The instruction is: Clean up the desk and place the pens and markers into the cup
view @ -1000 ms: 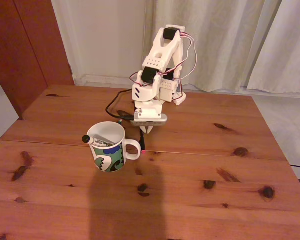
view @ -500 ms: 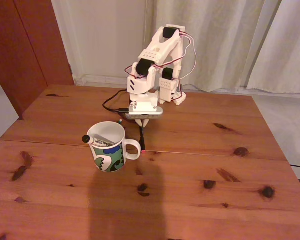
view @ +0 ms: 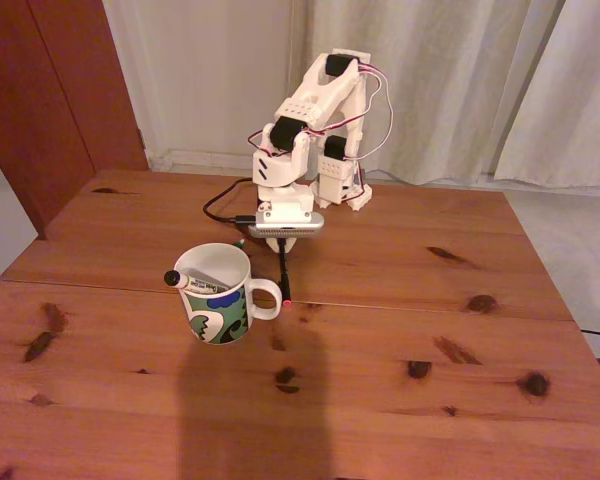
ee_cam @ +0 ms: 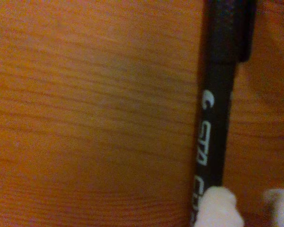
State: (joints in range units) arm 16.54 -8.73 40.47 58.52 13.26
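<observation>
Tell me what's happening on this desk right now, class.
A small white robot arm is tidying pens into a patterned cup. One white marker already sits in the cup. The gripper hangs low over a black pen lying on the desk beside the cup's handle; the wrist view shows white fingertips at the pen.

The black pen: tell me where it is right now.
In the fixed view the black pen lies on the desk, just right of the cup, below the gripper.

I see warm, dim light; a broad shadow darkens the lower centre surface (view: 250, 420); my wrist view is blurred.
</observation>
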